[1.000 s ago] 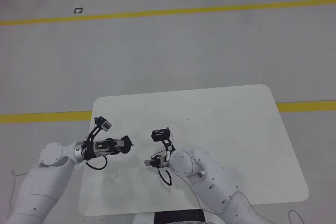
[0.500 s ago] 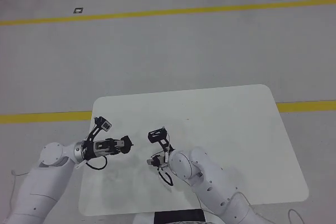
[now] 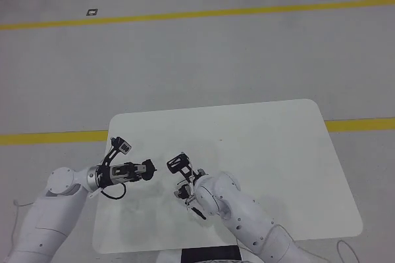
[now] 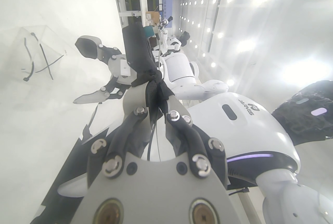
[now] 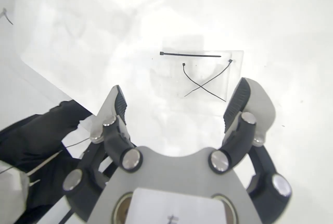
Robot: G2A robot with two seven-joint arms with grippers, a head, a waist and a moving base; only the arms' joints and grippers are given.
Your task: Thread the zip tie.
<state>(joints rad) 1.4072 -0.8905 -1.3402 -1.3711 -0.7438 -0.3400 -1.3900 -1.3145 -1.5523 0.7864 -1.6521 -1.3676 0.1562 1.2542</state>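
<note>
Presently my right gripper [image 5: 179,100] hangs wide open toward the table's [image 3: 283,131] left edge, zip ties [image 5: 200,85] on a clear sheet [image 5: 235,56] just beyond its fingertips, while my left gripper [image 4: 154,79] pinches a thin black strand [image 4: 150,136].

Flat just beyond the spread tips of the right pincer [image 5: 180,91]: three thin black zip ties, a straight tie [image 5: 190,54] farthest out, a crossed pair [image 5: 201,85] nearer. Pinched in the closed left pincer [image 4: 153,97]: a fourth tie [image 4: 150,136], trailing back between its fingers.
</note>
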